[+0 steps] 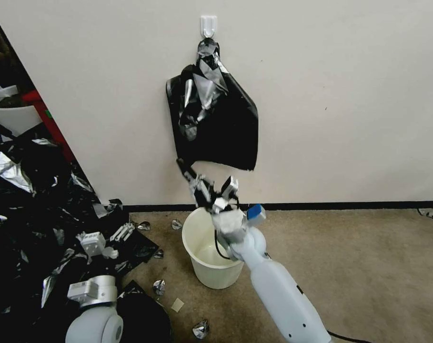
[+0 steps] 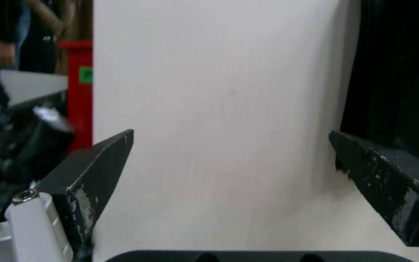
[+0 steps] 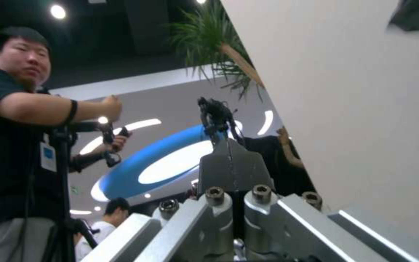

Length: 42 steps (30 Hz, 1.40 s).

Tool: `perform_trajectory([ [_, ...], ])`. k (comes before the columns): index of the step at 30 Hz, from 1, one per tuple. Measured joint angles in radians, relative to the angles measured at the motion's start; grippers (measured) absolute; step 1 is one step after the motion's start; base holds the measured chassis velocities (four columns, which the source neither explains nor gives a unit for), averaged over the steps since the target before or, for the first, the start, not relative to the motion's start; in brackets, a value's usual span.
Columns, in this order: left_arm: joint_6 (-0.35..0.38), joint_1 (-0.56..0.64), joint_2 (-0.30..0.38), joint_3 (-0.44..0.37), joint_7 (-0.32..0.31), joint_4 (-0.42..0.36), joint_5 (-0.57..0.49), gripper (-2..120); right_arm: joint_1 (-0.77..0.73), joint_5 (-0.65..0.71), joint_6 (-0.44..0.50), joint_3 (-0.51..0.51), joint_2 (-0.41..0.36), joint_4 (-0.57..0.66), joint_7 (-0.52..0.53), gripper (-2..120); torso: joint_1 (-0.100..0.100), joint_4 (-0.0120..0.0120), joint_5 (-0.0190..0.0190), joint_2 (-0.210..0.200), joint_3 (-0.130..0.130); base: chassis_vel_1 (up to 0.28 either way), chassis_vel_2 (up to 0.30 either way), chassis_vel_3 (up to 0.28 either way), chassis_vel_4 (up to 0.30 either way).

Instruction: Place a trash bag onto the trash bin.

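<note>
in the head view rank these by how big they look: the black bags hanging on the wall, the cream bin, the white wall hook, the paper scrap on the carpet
1. hanging black bags
2. trash bin, nearer the camera, yet clearly smaller
3. wall hook, small
4. paper scrap, smaller still

Head view looks down at wall (image 1: pixel 349 95); wrist views close to it.

My right arm (image 1: pixel 278 286) blocks part of the trash bin (image 1: pixel 197 238) rim and inside. My left arm (image 1: pixel 95 309) gets chopped off at the bottom edge. In my left wrist view, the black plastic (image 2: pixel 398 72) runs off-frame.
</note>
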Motion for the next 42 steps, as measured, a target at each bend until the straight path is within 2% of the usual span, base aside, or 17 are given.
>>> perform_trajectory([
  [4,0.0,-0.016,0.015,0.001,0.001,0.007,-0.002,100,0.016,-0.007,0.026,0.013,0.008,-0.005,0.058,0,0.0,0.0001,0.0,0.0,0.0,0.0,0.0,0.0,0.0],
  [6,0.001,-0.016,0.017,0.001,0.001,0.01,-0.002,100,0.025,-0.016,0.056,0.022,0.009,0.009,0.148,0,0.0,0.0002,0.0,0.0,0.0,0.0,0.0,0.0,0.0],
  [8,0.001,-0.003,0.015,0.0,0.001,0.012,-0.002,100,0.041,-0.062,0.101,0.045,0.005,0.075,0.351,0,0.0,0.0003,0.0,0.0,0.0,0.0,0.0,0.0,0.0],
  [9,0.001,-0.003,0.015,0.0,0.001,0.012,-0.002,100,0.041,-0.062,0.101,0.045,0.005,0.075,0.351,0,0.0,0.0003,0.0,0.0,0.0,0.0,0.0,0.0,0.0],
  [12,0.0,0.013,0.008,-0.004,-0.001,0.012,-0.001,100,0.063,-0.263,0.135,0.092,-0.022,0.189,0.595,14,0.0,0.0002,0.0001,0.0,0.0,0.0,0.0,0.0,0.0],
  [16,0.0,0.021,0.005,-0.007,-0.003,0.011,0.001,100,0.066,-0.388,0.136,0.103,-0.057,0.255,0.668,24,0.0,0.0001,0.0,0.0,0.0,0.0,0.0,0.0,0.0],
  [17,-0.001,0.027,0.003,-0.01,-0.004,0.009,0.002,100,0.066,-0.461,0.121,0.096,-0.097,0.317,0.727,32,0.0,0.0001,0.0002,0.0,0.0,0.0,0.0,0.0,0.0],
  [20,-0.001,0.031,-0.001,-0.012,-0.006,0.013,0.009,100,0.08,-0.514,0.044,0.049,-0.17,0.394,0.856,43,0.0,-0.0001,0.0003,0.0,0.0,0.0,0.0,0.0,0.0],
  [22,-0.001,0.032,-0.004,-0.012,-0.009,0.017,0.015,100,0.092,-0.524,0.021,0.031,-0.19,0.402,0.89,45,0.0,0.0,0.0002,0.0,0.0,0.0,0.0,0.0,0.0],
  [23,-0.001,0.032,-0.01,-0.009,-0.018,0.027,0.029,100,0.142,-0.565,-0.034,-0.017,-0.239,0.399,0.965,55,0.0,0.0001,0.0002,0.0,0.0,0.0,0.0,0.0,0.0],
  [24,-0.001,0.032,-0.01,-0.009,-0.018,0.027,0.029,100,0.142,-0.565,-0.034,-0.017,-0.239,0.399,0.965,55,0.0,0.0001,0.0002,0.0,0.0,0.0,0.0,0.0,0.0],
  [26,-0.002,0.033,-0.019,-0.005,-0.024,0.036,0.041,100,0.216,-0.637,-0.132,-0.065,-0.281,0.368,1.026,65,0.0,0.0002,0.0002,0.0,0.0,0.0,0.0,0.0,0.0],
  [30,-0.002,0.034,-0.023,-0.005,-0.028,0.039,0.046,100,0.269,-0.674,-0.225,-0.087,-0.305,0.352,1.053,73,0.0,0.0002,0.0,0.0,0.0,0.0,0.0,0.0,0.0],
  [32,-0.001,0.036,-0.026,-0.01,-0.039,0.04,0.05,100,0.336,-0.692,-0.341,-0.111,-0.333,0.346,1.088,86,0.0,0.0003,0.0,0.0,0.0,0.0,0.0,0.0,0.0],
  [33,-0.001,0.036,-0.026,-0.01,-0.039,0.04,0.05,100,0.336,-0.692,-0.341,-0.111,-0.333,0.346,1.088,86,0.0,0.0003,0.0,0.0,0.0,0.0,0.0,0.0,0.0],
  [35,-0.001,0.036,-0.028,-0.013,-0.043,0.042,0.051,100,0.35,-0.711,-0.381,-0.112,-0.344,0.35,1.095,97,0.0,0.0002,0.0001,0.0,0.0,0.0,0.0,0.0,0.0],
  [42,-0.001,0.035,-0.037,-0.011,-0.045,0.052,0.055,100,0.347,-0.78,-0.418,-0.111,-0.36,0.359,1.092,96,0.0,0.0001,0.0001,0.0,0.0,0.0,0.0,0.0,0.0],
])
